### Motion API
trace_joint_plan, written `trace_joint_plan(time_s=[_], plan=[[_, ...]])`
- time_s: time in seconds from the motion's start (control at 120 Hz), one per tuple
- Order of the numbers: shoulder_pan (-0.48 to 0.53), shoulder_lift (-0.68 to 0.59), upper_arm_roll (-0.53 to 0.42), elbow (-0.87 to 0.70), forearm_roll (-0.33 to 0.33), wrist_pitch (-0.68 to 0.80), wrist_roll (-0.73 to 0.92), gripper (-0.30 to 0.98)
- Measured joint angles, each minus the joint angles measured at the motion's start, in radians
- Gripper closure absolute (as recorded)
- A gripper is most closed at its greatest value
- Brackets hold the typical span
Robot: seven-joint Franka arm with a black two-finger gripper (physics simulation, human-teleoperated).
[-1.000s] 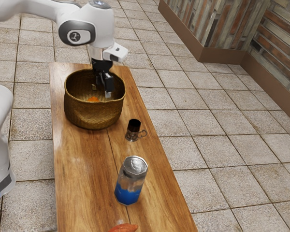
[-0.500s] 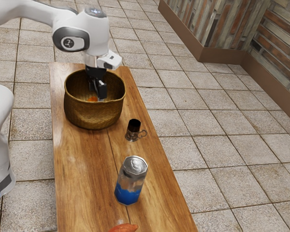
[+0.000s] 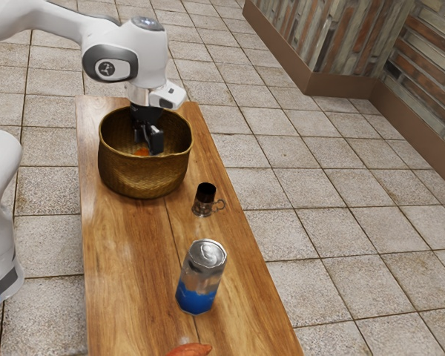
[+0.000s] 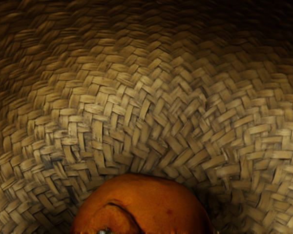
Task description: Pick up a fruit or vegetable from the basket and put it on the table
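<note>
- Orange fruit [image 4: 161,207], roundish: sitting low inside the basket [image 3: 142,175], close under the hand, woven wall curving around it.
- Jaws: standing apart, looking well open, reaching down inside the basket beside the fruit; no grip on it showing. Contact at the tips: not making it out in the dark.
- Step in hand, my read: lining up for the grasp. Good work would be centring over the fruit, going straight down past its widest part, closing evenly, checking hold, then lifting straight up until clear of the rim.
- Watch for: a high pinch rolling it away, or a finger catching the weave.
- Pointing: folded lobe with small pale spot [image 4: 104,231] is facing partly up, toward one side of the fruit. Long axis: not reading one, lower part being cut off; any grip across the middle is probably working.
- Further out on the counter [image 3: 126,274]: glass in metal holder [image 3: 205,199] standing near the basket, can [image 3: 201,276] standing beyond, reddish-orange vegetable [image 3: 190,350] lying past that.
- Arm [image 3: 137,55]: leaning in over the basket.
</note>
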Motion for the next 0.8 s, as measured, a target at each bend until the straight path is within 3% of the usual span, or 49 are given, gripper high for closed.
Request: trace_joint_plan(time_s=[0.35,0.8], plan=[[-0.015,0.010,0.014,0.000,0.009,-0.039,-0.012,0.00],[-0.091,0.057,0.077,0.003,0.018,0.027,-0.028,0.00]])
